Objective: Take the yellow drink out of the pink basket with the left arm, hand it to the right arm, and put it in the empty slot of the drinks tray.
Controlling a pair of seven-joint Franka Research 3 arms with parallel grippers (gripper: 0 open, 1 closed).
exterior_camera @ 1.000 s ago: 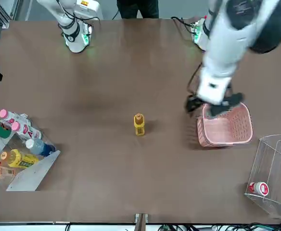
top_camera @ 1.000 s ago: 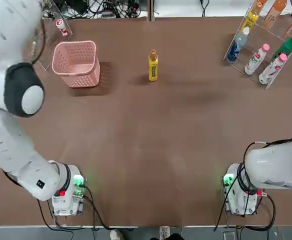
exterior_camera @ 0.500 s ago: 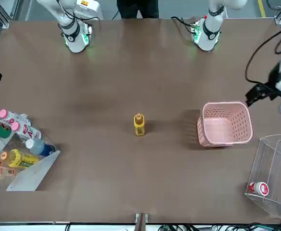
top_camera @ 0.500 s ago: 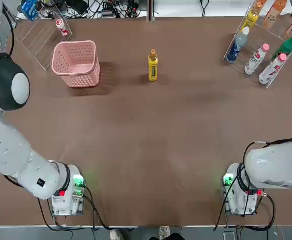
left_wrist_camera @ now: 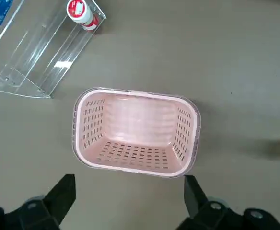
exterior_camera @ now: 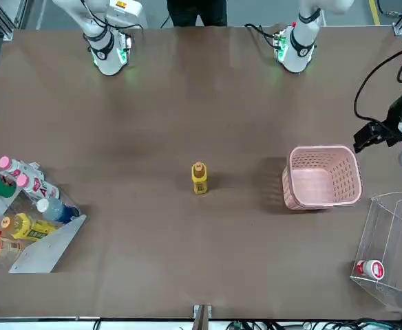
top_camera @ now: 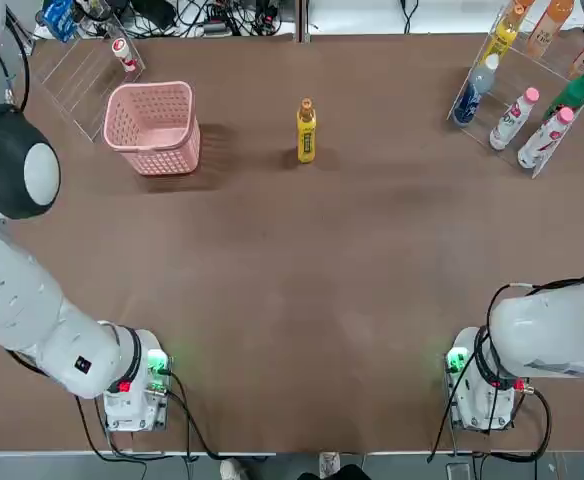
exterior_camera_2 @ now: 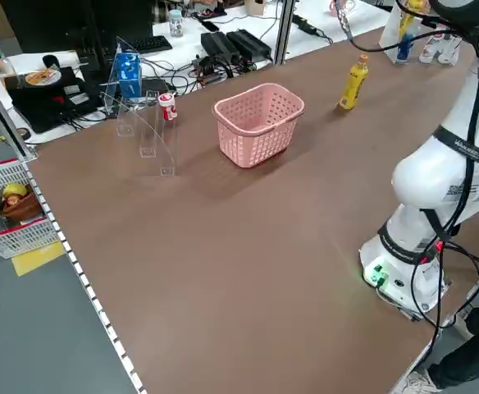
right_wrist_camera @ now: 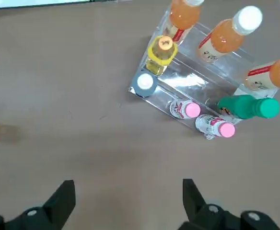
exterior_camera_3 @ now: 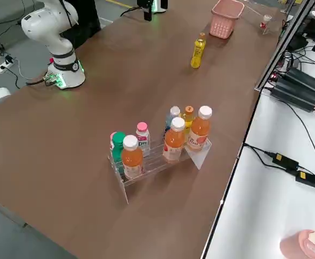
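Although the task puts it in the basket (top_camera: 153,128), the yellow drink (top_camera: 306,132) stands upright on the table (top_camera: 272,260), right of the basket and apart from it. Small capped bottle; looks filled, so probably light to moderate, weight low. Walls likely smooth plastic: fairly stiff, may give slightly if squeezed hard, may slip if held loosely. Not fragile by the look of it. Best hold: straight sides, mid-body, claw square across. Avoid the cap and tapered shoulder, poor bite there. For the handover, left should grip a bit high so right gets the lower body. Narrow base, a sideways nudge could tip it.

Left claw (left_wrist_camera: 130,178): open, holding nothing, raised, off the basket's left side. Right claw (right_wrist_camera: 129,182): open, nothing held, well to the basket's right. Drinks tray (exterior_camera_3: 153,164): far right of basket, past the drink; can't tell which slot is free. Clear rack (exterior_camera: 388,240): just beyond basket, toward its left, one red-and-white bottle (exterior_camera: 371,269) in it.
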